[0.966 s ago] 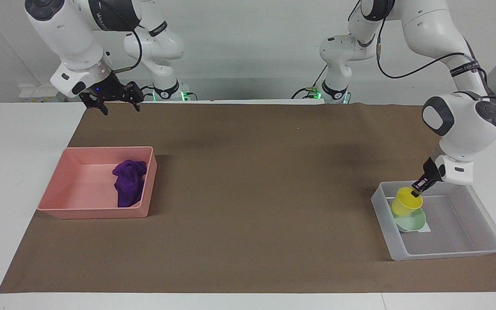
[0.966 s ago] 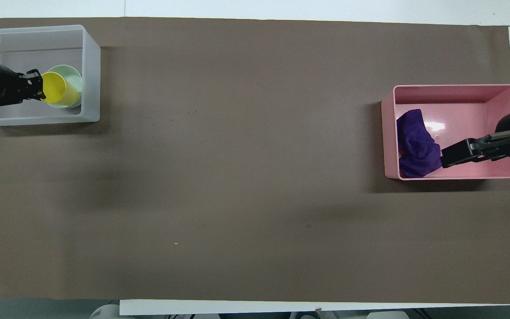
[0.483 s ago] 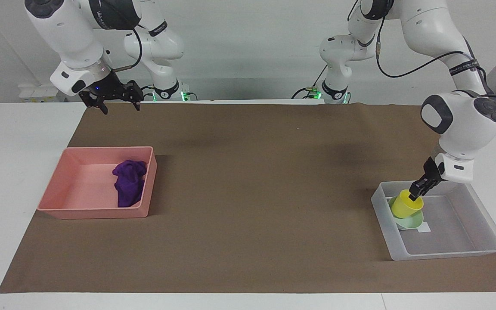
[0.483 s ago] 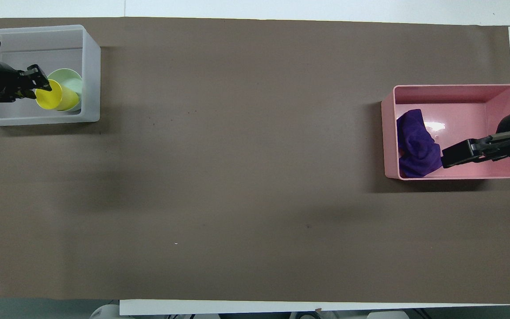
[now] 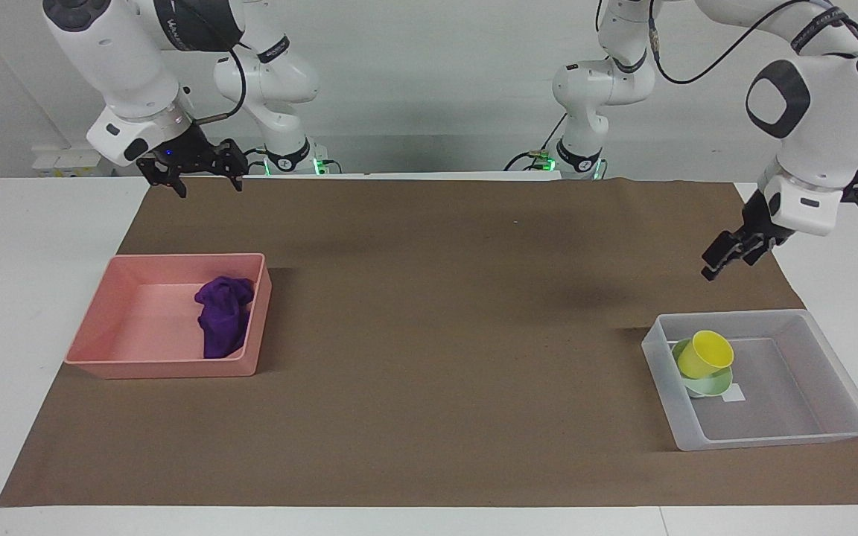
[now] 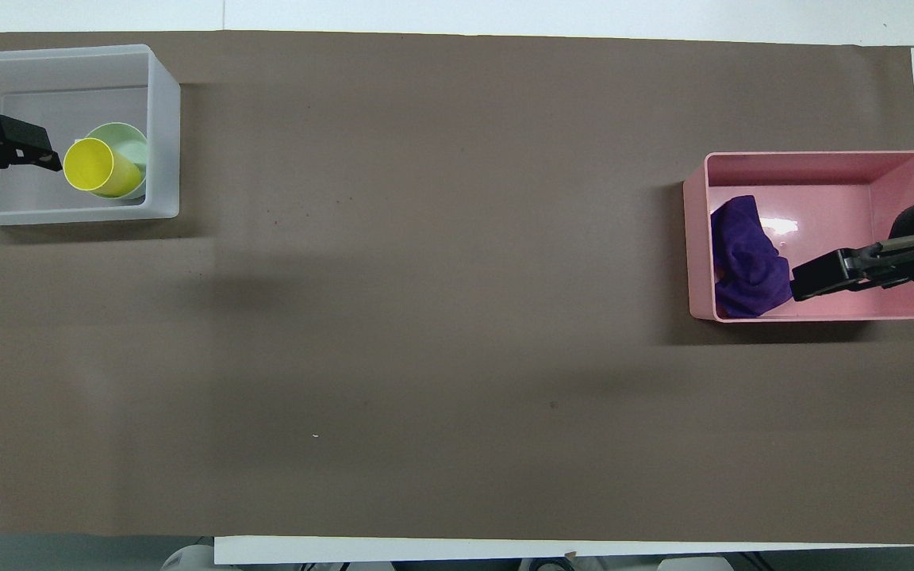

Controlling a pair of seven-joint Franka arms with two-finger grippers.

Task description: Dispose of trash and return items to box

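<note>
Yellow cup (image 5: 706,353) inside the translucent whitish-grey box (image 5: 831,428), tilted, leaning on the pale mint-green bowl (image 5: 712,385); open mouth turned up and toward the left arm's end of the desk (image 5: 19,298). Cup small, plain plastic, bright yellow, narrower than the bowl. Bowl shallow, partly hidden under the cup, close to the box wall that faces the desk's middle. Small white square mark (image 5: 733,396) on the box bottom just beside the bowl.

Left gripper (image 5: 722,255) up in the air above the brown mat (image 5: 436,313), over the box edge nearest the robots in the facing view; fingers spread apart, holding nothing, well clear of the cup.

Purple rag (image 5: 223,315) crumpled with folds in the pink bin (image 5: 94,339), against the bin wall that faces the box. Pink bin well apart from the box, toward the right arm's end of the desk.

Right gripper (image 5: 192,168) waiting high above the pink bin; fingers open wide, empty.
</note>
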